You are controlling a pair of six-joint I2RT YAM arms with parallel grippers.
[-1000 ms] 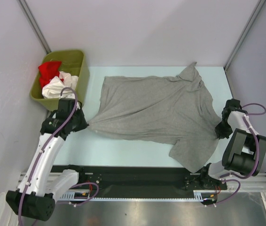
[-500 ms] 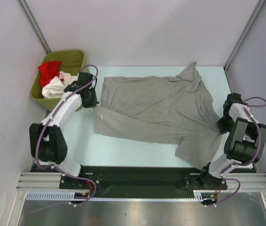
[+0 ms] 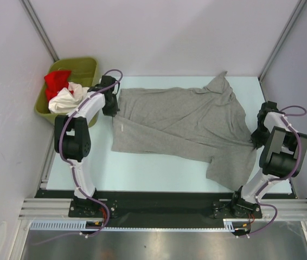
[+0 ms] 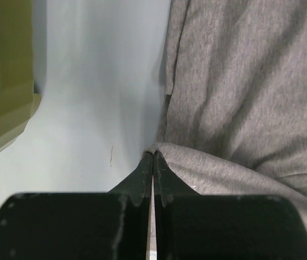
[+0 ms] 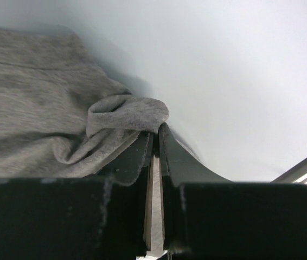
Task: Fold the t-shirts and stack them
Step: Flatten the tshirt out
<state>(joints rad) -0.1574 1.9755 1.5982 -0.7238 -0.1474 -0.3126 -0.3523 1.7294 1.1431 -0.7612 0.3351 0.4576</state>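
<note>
Just right of the olive-green bin (image 3: 83, 66), your left gripper (image 4: 152, 160) is pinched tight on a hem corner of the grey t-shirt (image 3: 180, 122). The shirt lies spread over the table (image 3: 142, 168) from beside the bin outward, and at the side farthest from the bin your right gripper (image 5: 154, 132) is clamped on a bunched fold of its edge. To fold well, you should probably carry both pinched edges level with the cloth taut between them, releasing only when the edges sit square. Inside the bin, a red t-shirt (image 3: 56, 82) and a white t-shirt (image 3: 66, 100) lie crumpled, not yet folded.
</note>
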